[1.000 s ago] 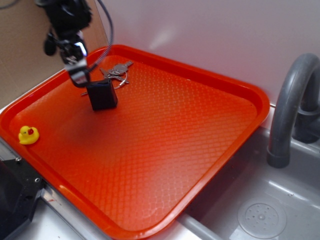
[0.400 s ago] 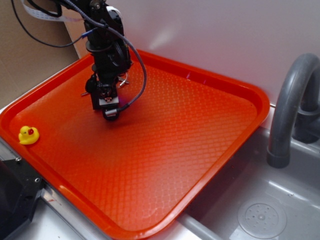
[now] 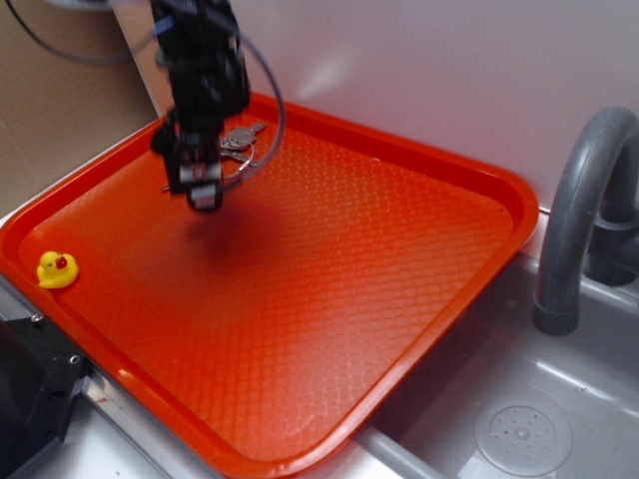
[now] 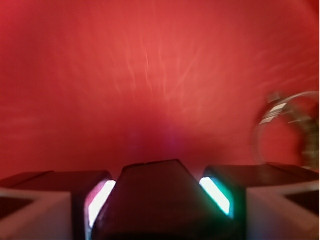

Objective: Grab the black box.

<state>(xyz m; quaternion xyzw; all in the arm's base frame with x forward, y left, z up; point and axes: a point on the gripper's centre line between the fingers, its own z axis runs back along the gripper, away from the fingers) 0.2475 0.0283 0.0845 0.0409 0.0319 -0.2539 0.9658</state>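
Orange tray point(image 3: 399, 299): large, textured, beside a grey sink basin point(image 3: 519, 419) with a grey faucet point(image 3: 579, 220) at its right; white wall behind, brown board at the tray's far left corner. Gripper point(image 3: 204, 190): black, above the tray's far left area, its two fingers clamped on the black box point(image 4: 160, 200), which fills the gap between the pads in the wrist view. Change: a second ago the box stood on the tray beside the keys; now it is lifted clear of the tray surface, held in the jaws. Keys point(image 3: 238, 140): grey metal bunch on the tray, just behind the gripper. Yellow duck point(image 3: 57, 269): small, at the tray's left edge, well apart from the gripper.
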